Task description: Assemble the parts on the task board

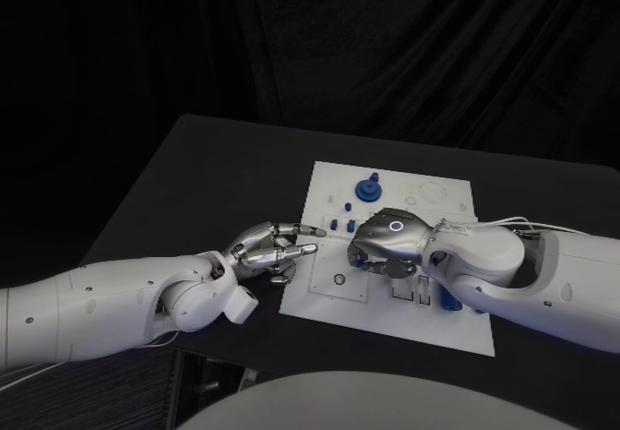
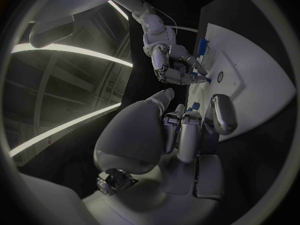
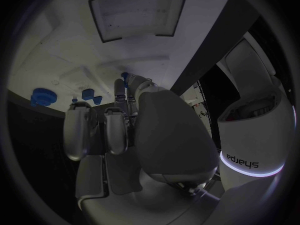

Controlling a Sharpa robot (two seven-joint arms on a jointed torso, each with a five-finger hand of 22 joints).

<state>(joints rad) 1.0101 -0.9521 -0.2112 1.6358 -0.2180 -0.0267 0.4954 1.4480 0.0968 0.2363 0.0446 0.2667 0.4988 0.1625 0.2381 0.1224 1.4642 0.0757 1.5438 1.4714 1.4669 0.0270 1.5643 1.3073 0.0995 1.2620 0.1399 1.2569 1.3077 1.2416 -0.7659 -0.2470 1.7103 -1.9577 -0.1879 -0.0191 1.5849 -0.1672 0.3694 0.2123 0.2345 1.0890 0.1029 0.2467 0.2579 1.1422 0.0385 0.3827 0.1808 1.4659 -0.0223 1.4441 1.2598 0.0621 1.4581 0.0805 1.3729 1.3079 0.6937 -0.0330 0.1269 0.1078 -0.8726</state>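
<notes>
My torso carries the only readable lettering, the brand word "sharpa", seen upside down beside a glowing ring.

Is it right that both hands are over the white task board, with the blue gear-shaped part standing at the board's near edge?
Not quite. The blue gear-shaped part stands at the task board's far edge, as the head view shows. The left hand and right hand are over the board.
</notes>
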